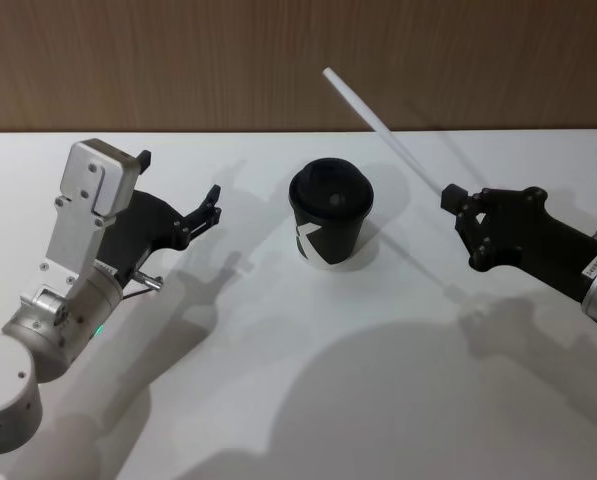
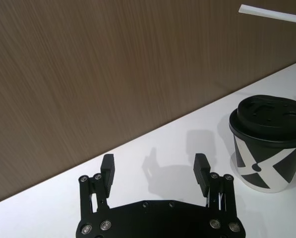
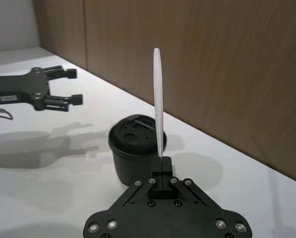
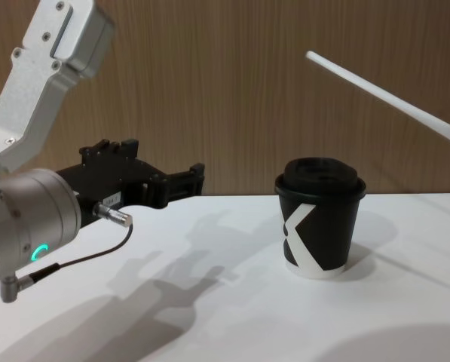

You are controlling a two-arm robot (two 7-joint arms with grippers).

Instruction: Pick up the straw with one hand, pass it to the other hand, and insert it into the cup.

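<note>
Right gripper (image 1: pixel 456 203) clamps the paper straw (image 1: pixel 383 125) by its lower end; left gripper (image 1: pixel 180 178), fingers spread beside the coffee cup (image 1: pixel 330 228), should pinch mid-shaft squarely before release.

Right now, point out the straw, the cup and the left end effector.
straw (image 1: pixel 383 126): head view, middle of its shaft.
cup (image 1: pixel 330 193): head view, top of its lid.
left end effector (image 2: pixel 154 164): left wrist view, midway between its open fingertips.
</note>
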